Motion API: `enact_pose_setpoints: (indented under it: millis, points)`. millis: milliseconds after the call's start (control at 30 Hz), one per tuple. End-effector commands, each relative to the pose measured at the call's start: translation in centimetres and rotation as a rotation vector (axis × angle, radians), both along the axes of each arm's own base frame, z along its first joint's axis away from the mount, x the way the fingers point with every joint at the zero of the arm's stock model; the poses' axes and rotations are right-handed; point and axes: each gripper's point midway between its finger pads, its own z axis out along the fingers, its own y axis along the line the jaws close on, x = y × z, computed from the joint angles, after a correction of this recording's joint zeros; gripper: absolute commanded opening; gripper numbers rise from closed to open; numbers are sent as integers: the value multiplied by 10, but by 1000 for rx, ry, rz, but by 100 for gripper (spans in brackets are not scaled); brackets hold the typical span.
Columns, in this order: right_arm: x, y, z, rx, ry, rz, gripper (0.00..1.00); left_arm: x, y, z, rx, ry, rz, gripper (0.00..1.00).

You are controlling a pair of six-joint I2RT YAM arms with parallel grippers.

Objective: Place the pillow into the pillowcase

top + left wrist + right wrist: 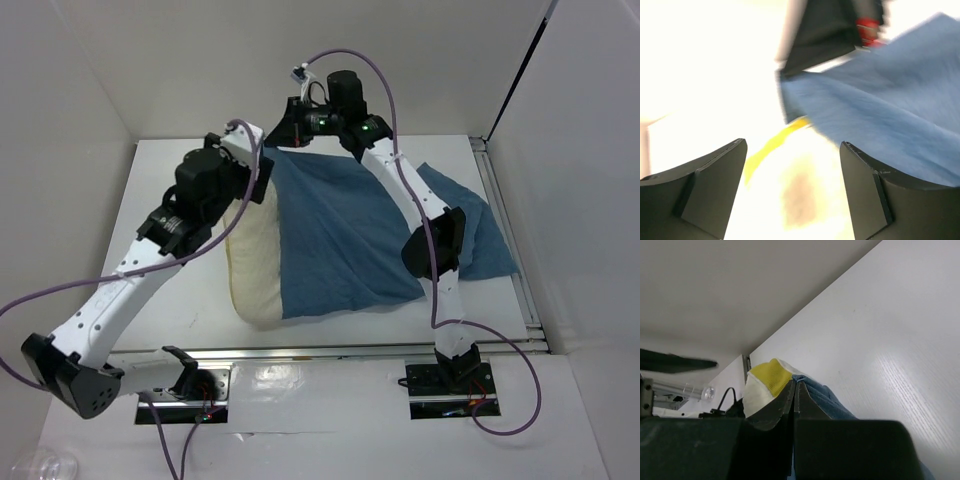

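Soft cream-yellow textured pillow: apparently mostly inside the wrinkled dusty-blue fabric pillowcase, one long edge still to cover. Right gripper: pinched on the pillowcase edge. Left gripper: spread, empty.

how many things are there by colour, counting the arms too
cream-yellow: 1, the pillow
blue: 1, the pillowcase
white and black: 2, the left arm and the right arm
total: 4
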Motion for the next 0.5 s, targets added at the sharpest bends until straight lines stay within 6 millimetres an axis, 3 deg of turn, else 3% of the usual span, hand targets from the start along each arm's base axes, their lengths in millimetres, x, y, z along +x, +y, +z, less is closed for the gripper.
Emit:
enact_pose_setpoints:
  millis: [0, 67, 100, 133, 233, 267, 333, 367, 467]
  points:
    - [-15, -23, 98, 129, -237, -28, 0, 0, 42, 57, -81, -149, 172, 89]
    - [-15, -28, 105, 134, -249, -37, 0, 3, 56, 50, -64, -134, 222, 89]
    - [-18, -30, 113, 144, -267, -37, 0, 4, 69, 44, -63, -124, 264, 89]
    - [-17, -30, 109, 139, -258, -37, 0, 7, 86, 36, -68, -102, 323, 89]
    - [-18, -35, 113, 143, -266, -37, 0, 11, 104, -6, -103, 47, 382, 89]
    - [-18, -40, 119, 147, -276, -46, 0, 12, 120, -23, -113, 101, 423, 89]
    - [-21, -42, 125, 155, -293, -46, 0, 15, 120, -55, -161, 209, 402, 89]
    - [-17, -45, 125, 154, -293, -55, 0, 15, 132, -74, -175, 254, 425, 89]
    - [-17, -51, 130, 160, -294, -64, 0, 18, 122, -111, -227, 397, 349, 86]
